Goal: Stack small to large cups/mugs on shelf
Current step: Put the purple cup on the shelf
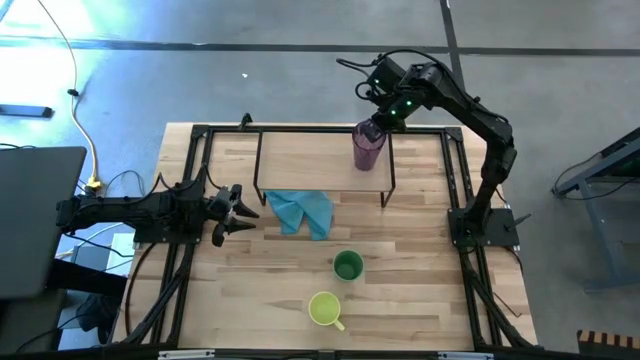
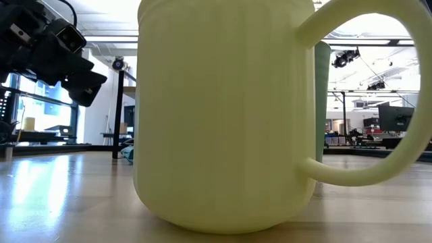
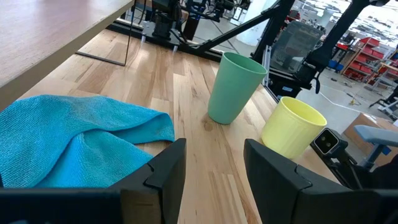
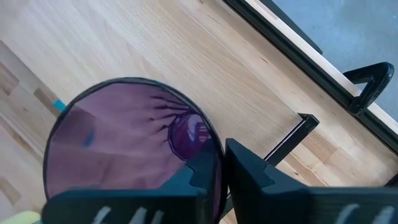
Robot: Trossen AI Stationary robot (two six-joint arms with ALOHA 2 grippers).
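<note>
The tall translucent purple tumbler (image 1: pixel 367 146) is on the right part of the light-wood shelf (image 1: pixel 310 155), with my right gripper (image 1: pixel 377 127) shut on its rim from above. The green cup (image 1: pixel 348 265) and the yellow-green mug (image 1: pixel 325 308) stand upright on the tabletop near the near edge. In the low view the mug (image 2: pixel 223 115) fills the picture, with the green cup (image 2: pixel 322 101) behind it. My left gripper (image 1: pixel 240 208) is open and hovers left of the blue cloth (image 1: pixel 303 211), touching nothing. Its wrist view shows the cloth (image 3: pixel 74 137), green cup (image 3: pixel 233 87) and mug (image 3: pixel 292 127). My right gripper holds the purple tumbler by its rim (image 4: pixel 217 163), one finger (image 4: pixel 196 177) inside the cup and the other finger (image 4: pixel 252 171) outside. The fingers come from above, pointing down. The tumbler is upright over the shelf board; whether its base rests on the board I cannot tell.
The blue cloth lies crumpled on the tabletop just in front of the shelf. Black rails (image 1: pixel 200 180) frame the table on the left, right and far sides. Bare wood shows between the cloth and the two cups. The shelf's left part (image 1: pixel 290 150) bears nothing.
</note>
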